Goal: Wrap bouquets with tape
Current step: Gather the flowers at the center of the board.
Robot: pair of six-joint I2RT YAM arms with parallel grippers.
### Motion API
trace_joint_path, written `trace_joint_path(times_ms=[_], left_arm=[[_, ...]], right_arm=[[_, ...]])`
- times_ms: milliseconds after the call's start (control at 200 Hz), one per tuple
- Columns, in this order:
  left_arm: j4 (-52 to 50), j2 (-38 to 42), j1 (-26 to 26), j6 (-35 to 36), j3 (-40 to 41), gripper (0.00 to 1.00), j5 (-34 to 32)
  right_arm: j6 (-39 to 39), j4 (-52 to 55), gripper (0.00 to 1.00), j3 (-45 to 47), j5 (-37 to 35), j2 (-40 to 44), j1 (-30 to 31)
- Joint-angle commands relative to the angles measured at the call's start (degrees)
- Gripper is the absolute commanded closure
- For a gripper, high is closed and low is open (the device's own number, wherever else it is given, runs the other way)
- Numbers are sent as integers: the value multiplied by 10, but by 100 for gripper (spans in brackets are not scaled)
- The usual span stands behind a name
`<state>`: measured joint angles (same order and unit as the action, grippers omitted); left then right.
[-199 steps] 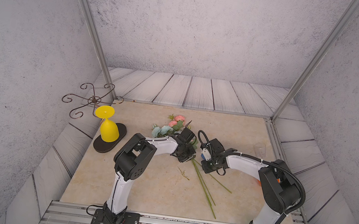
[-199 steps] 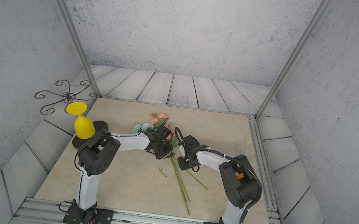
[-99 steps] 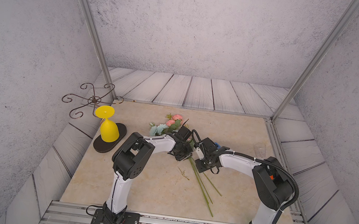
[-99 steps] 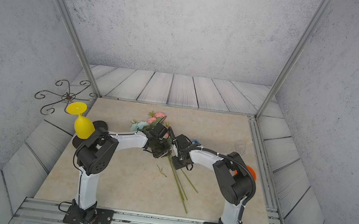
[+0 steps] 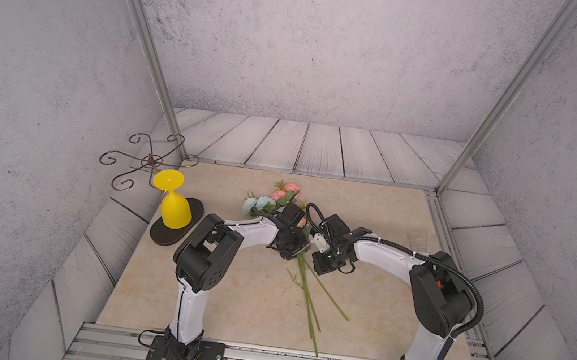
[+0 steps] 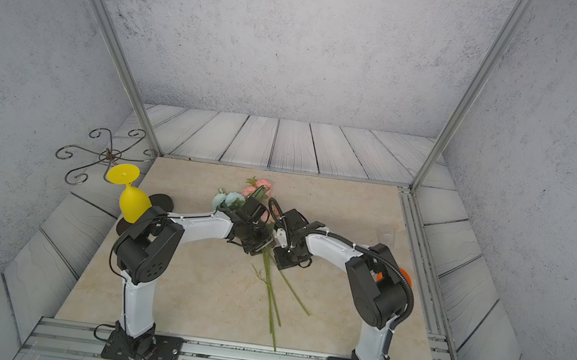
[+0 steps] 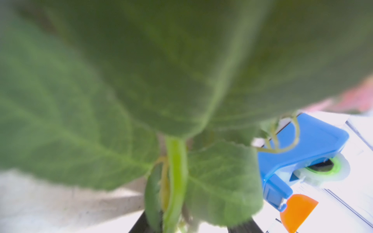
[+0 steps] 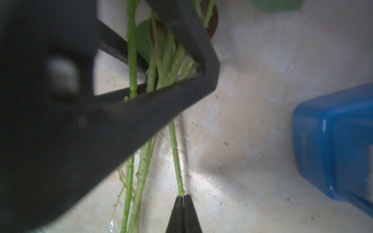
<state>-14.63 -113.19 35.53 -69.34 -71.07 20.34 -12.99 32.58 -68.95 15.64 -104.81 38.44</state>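
Grey textured walls (image 5: 316,41) and pale planks (image 5: 321,151) close in a beige, stone-look worktop (image 5: 226,294). In both top views the bouquets (image 5: 304,289) (image 6: 268,280) lie mid-worktop. Their pink and pale blue blooms point toward the far edge and the bare stems fan out toward the near edge. The left gripper (image 5: 294,240) and the right gripper (image 5: 320,242) crowd together over the place where leaf gives way to stem.

In the left wrist view blurred leaves fill most of the picture. One stem runs between two dark tips that stand clear of it, so the left jaws look released. The tape (image 7: 314,147), a pale roll in a blue dispenser, sits just beside the foliage, with an orange object (image 7: 296,211) beyond it.

In the right wrist view the right jaws are pressed together partway along one stem; whether they nip it I cannot tell. The dispenser stands near the stems, on the side of the worktop's right edge.

The stems look light, thin and springy, and likely to roll and splay. They are probably best gathered on the bare length just below the leaves, not by the soft blooms. The tape looks thin and clingy; I would take its free end at the cutter.
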Motion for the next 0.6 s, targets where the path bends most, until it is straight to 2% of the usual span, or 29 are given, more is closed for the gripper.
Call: trace_joint_path(times_ms=[0,135,235,430,596], left_arm=[[-41,-25,11,-5,23,45,-11],[-59,-33,21,-13,25,45,-13],[-51,-31,20,-16,29,45,-15],[-77,-51,25,-11,-6,46,-18],[-36,-63,24,-45,-20,45,-9]], right_arm=[[-14,11,100,-17,34,-22,0],[-18,11,100,-20,26,-27,-1],[-46,-19,100,12,28,-5,-24],[-34,-32,100,52,-44,79,-51],[-51,-41,100,81,-100,131,-67]])
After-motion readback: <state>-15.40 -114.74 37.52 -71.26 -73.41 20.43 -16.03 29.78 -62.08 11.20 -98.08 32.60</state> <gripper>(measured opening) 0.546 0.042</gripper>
